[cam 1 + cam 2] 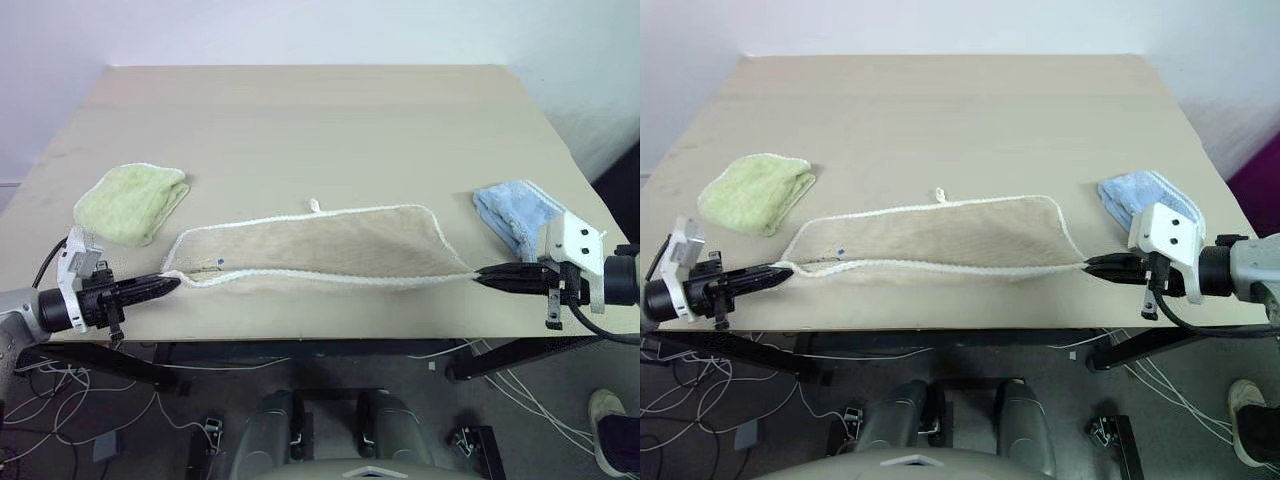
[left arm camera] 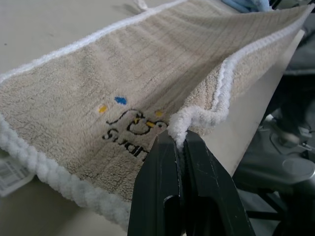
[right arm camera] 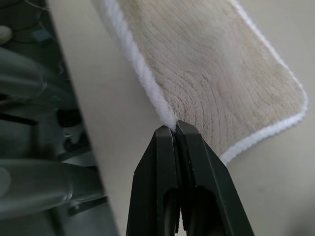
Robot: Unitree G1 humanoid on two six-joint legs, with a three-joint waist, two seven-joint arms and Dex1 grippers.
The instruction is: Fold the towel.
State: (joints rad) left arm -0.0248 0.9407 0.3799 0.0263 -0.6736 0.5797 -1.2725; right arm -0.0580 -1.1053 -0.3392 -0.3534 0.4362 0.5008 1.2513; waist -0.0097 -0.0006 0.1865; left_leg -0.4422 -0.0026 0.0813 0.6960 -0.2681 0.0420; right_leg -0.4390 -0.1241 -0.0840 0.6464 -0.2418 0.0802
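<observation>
Left eye view: beige towel (image 1: 320,248) lies along the near part of the counter (image 1: 300,120), not yet folded over, its two white-corded corners pulled out to either side. Left gripper (image 1: 168,286) clenched on the left corner; right gripper (image 1: 484,276) clenched on the right corner. Both pinch only the cord edging (wrist views).

Risks, judged:
- Thin bite on the cord; extra tension between the arms could slip a corner free.
- Towel sits close to the near edge, so a dropped corner could drag it off.
- Uneven lowering would skew the fold.
- Green cloth (image 1: 130,202) and blue cloth (image 1: 515,215) are near; a wide swing could snag them.
</observation>
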